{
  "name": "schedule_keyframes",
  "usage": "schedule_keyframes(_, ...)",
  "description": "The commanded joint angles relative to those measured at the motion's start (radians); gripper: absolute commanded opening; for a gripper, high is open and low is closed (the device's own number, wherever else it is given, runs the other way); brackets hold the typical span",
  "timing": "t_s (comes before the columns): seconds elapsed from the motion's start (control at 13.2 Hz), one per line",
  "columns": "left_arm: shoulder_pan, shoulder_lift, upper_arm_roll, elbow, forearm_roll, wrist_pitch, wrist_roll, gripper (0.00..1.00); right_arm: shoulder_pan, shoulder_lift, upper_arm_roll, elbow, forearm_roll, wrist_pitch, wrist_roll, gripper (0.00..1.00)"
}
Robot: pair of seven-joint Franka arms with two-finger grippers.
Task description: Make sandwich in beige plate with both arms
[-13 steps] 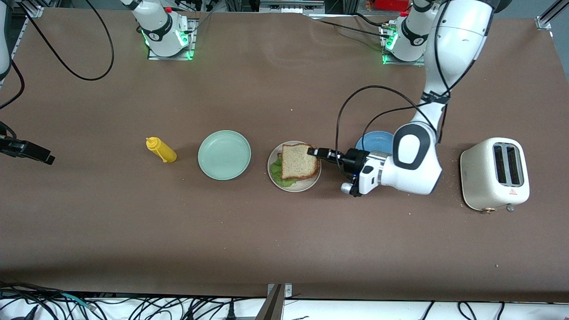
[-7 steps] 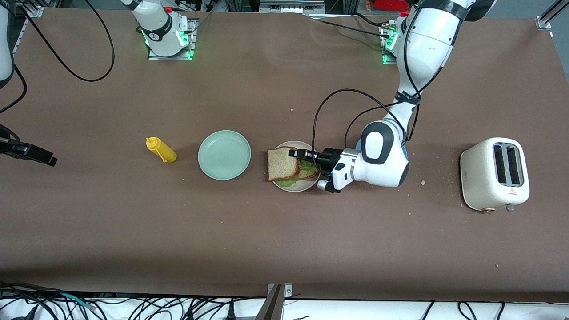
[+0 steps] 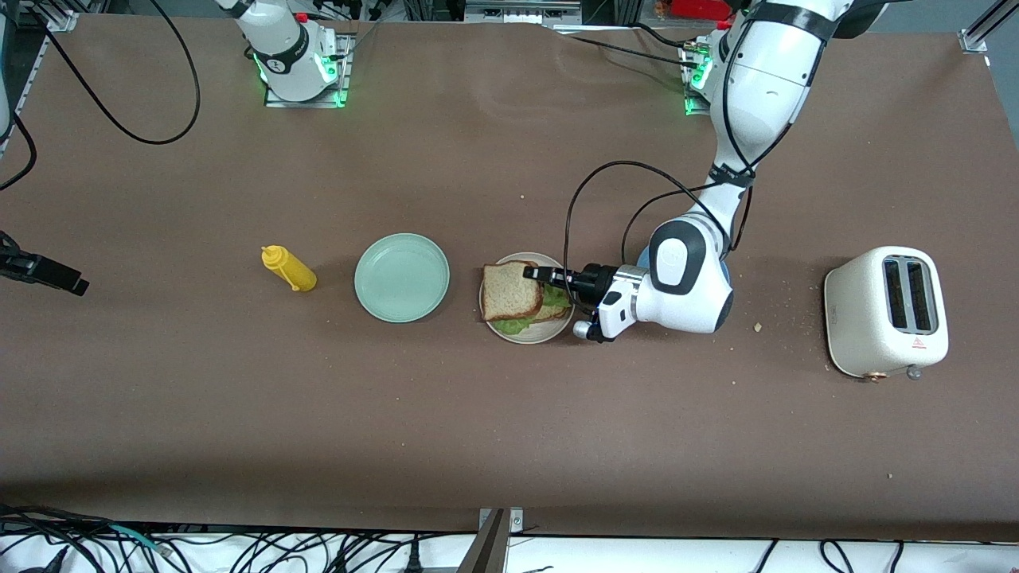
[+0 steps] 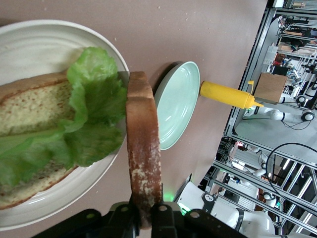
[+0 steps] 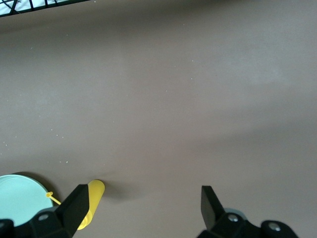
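The left claw [image 3: 532, 273] is over the beige plate [image 3: 557, 326], clamped tight on one edge of the top bread slice [image 3: 511, 290]. In the left wrist view that slice [image 4: 143, 148] stands on edge above the lettuce [image 4: 94, 121], which lies on the lower bread slice [image 4: 27, 106] in the plate [image 4: 29, 44]. The plate sits mid-desk, beside the mint green plate [image 3: 402, 277] on the right arm's side. A yellow squeeze bottle [image 3: 288, 268] lies next to the green plate, toward the right arm's end. A blue plate [image 3: 642, 256] is mostly hidden under the left arm. The cream toaster [image 3: 885, 310] at the left arm's end carries a small red triangle mark; no wording is legible. The right claw [image 5: 143, 206] waits with fingers spread wide, holding nothing, over bare desk [image 3: 478, 446].
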Motion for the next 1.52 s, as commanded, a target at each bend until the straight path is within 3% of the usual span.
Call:
schedule_keyframes(0.0, -0.002, -0.038, 0.006, -0.033, 0.059, -0.009, 0.007, 0.94, 0.008, -0.018, -0.001, -0.006, -0.037, -0.009, 0.000, 1.00)
schedule_keyframes(0.08, 0.003, -0.042, 0.006, -0.033, 0.074, -0.009, 0.000, 1.00, 0.009, -0.018, -0.001, -0.006, -0.057, -0.009, 0.000, 1.00)
schedule_keyframes(0.3, 0.018, -0.048, 0.012, -0.033, 0.135, -0.009, -0.036, 1.00, 0.009, -0.019, -0.001, -0.007, -0.060, -0.006, 0.003, 1.00)
schedule_keyframes(0.53, 0.024, -0.090, 0.015, -0.025, 0.266, -0.009, -0.180, 1.00, 0.015, -0.015, -0.001, -0.007, -0.059, -0.001, 0.003, 1.00)
schedule_keyframes(0.76, 0.044, -0.128, 0.043, -0.021, 0.313, -0.008, -0.290, 1.00, 0.017, -0.016, -0.001, -0.009, -0.060, -0.001, 0.005, 1.00)
schedule_keyframes(0.99, 0.069, -0.194, 0.074, -0.017, 0.586, -0.009, -0.358, 1.00, 0.017, -0.018, -0.001, -0.010, -0.060, -0.001, 0.017, 1.00)
schedule_keyframes(1.44, 0.188, -0.291, 0.074, -0.028, 0.962, -0.043, -0.372, 1.00, 0.017, -0.018, -0.001, -0.010, -0.059, 0.004, 0.035, 1.00)
